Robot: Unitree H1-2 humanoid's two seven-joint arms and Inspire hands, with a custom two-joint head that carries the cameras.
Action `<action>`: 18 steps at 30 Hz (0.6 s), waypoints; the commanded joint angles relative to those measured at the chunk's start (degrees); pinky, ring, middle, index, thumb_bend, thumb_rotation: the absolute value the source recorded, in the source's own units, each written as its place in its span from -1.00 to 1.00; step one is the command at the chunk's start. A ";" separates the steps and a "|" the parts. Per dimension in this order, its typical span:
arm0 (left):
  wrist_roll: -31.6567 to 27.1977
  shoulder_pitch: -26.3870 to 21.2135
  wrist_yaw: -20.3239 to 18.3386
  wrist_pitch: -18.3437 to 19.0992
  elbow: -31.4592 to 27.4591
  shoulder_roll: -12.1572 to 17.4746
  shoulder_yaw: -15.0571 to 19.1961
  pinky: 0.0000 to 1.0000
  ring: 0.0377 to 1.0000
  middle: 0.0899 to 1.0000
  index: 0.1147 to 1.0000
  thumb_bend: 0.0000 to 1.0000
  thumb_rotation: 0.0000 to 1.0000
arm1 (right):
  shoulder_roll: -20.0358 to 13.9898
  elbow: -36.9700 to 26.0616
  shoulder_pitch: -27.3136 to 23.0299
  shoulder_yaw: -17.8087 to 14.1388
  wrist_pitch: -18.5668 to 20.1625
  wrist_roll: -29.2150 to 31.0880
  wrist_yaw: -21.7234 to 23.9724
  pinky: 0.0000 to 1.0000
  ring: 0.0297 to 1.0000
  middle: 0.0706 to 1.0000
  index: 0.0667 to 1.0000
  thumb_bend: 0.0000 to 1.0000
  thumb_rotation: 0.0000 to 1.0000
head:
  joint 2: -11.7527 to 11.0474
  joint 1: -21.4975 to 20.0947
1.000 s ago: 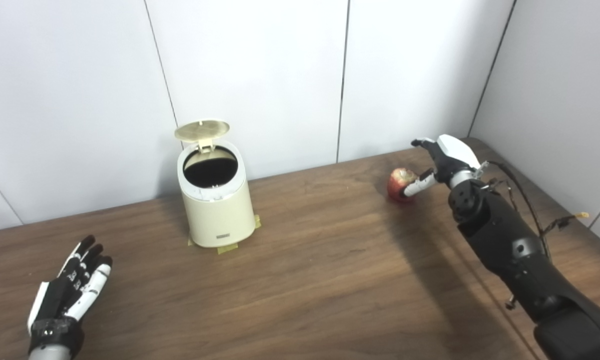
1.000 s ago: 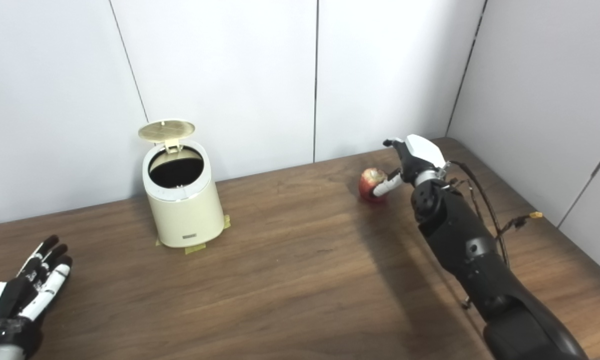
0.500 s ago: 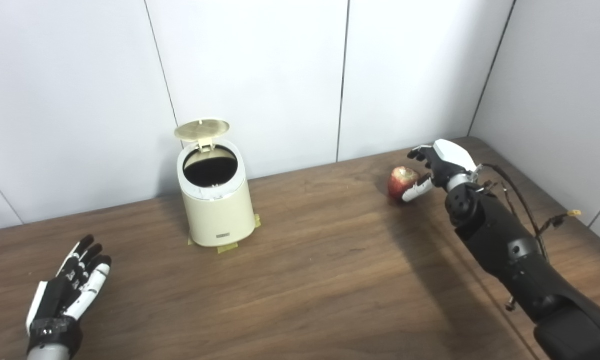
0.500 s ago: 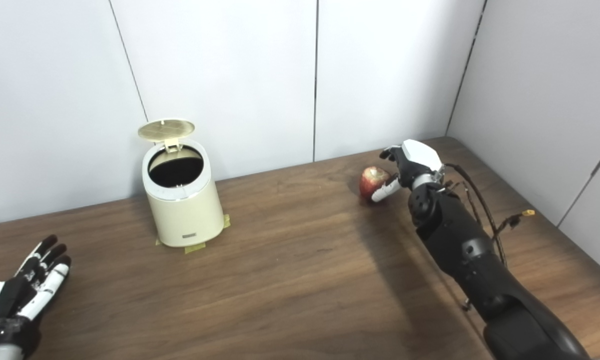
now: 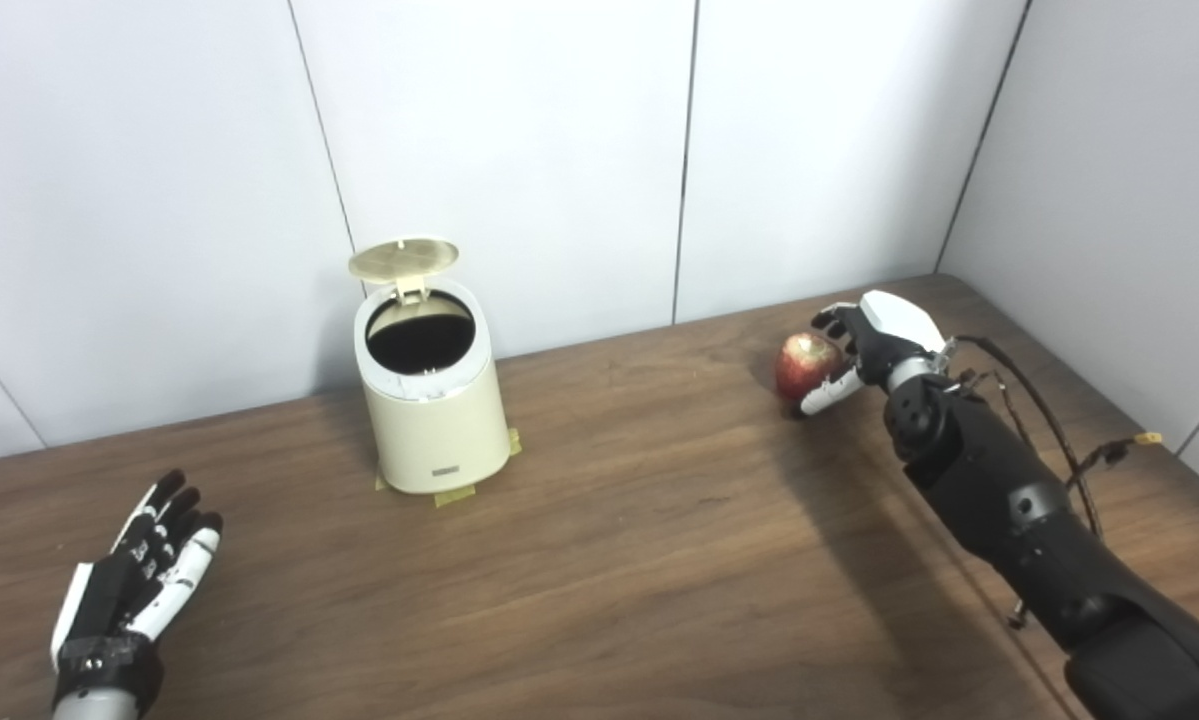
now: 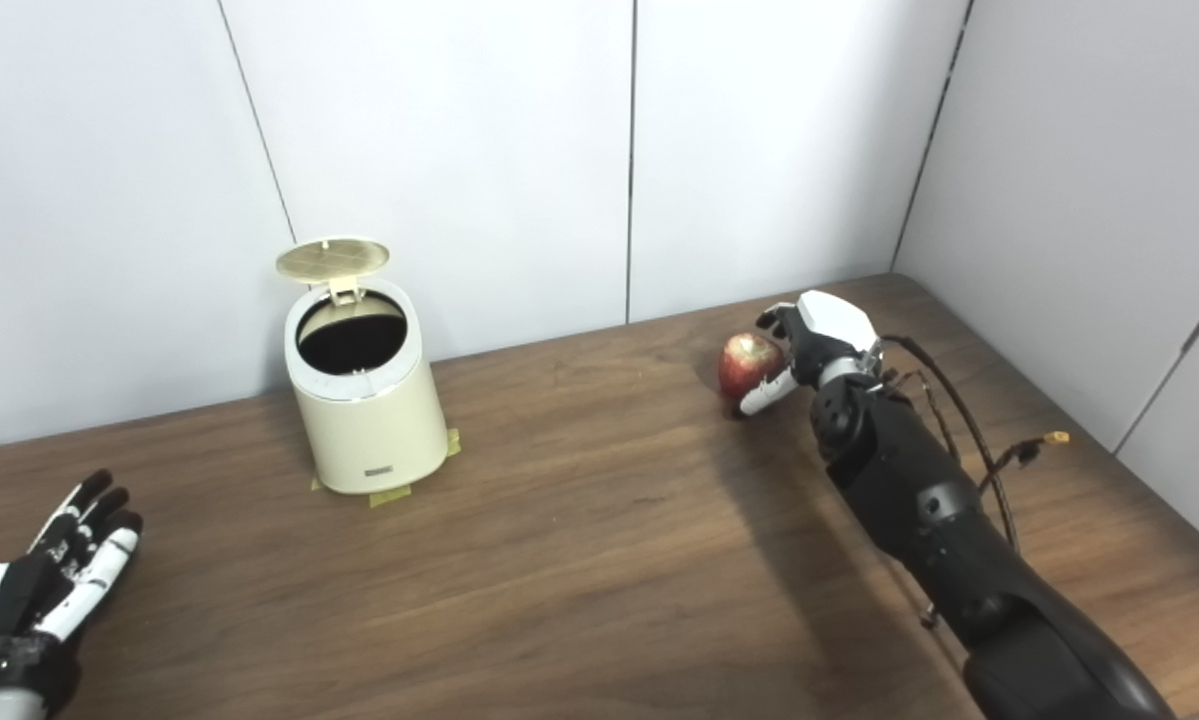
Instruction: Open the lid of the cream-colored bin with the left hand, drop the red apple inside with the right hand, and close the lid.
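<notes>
- Far on the left, our left hand (image 5: 134, 580) is raised above the brown wooden counter (image 5: 619, 560). Its fingers are spread apart and it holds nothing.
- Next comes the round cream-colored plastic bin (image 5: 429, 400). It stands upright near the back wall, with bits of yellow tape under it. It is well apart from both hands.
- The round cream lid (image 5: 404, 257) of the bin stands up at the back. The dark mouth of the bin faces up, so the way in is free.
- Far on the right sits the red round apple (image 5: 802, 364). It looks to rest on the counter near the back edge.
- Our right hand (image 5: 864, 340) is just to the right of the apple. Its fingers curl around the apple's top and side, and the white thumb reaches in under the front. We cannot tell if the hold is tight yet.
- The bin lies far to the left of the apple. We think the right hand must lift the apple and carry it a long way left, then stop above the open mouth.
</notes>
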 commanded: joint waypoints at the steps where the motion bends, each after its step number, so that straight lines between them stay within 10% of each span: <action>1: 0.05 -1.81 0.34 -0.33 -2.35 0.76 0.08 0.94 0.90 0.87 0.92 -0.36 -0.36 | -1.23 -1.73 -2.38 -0.64 -2.19 -0.60 -2.49 0.16 0.40 0.51 0.50 0.82 -0.68 | 0.00 -0.05; 18: 0.26 -2.19 1.01 -0.67 -1.80 0.73 0.22 1.00 0.90 0.84 0.91 -0.34 -0.36 | 1.37 1.15 -1.69 -2.71 -8.74 2.25 -8.76 0.09 0.19 0.25 0.23 0.66 -0.97 | 0.53 0.56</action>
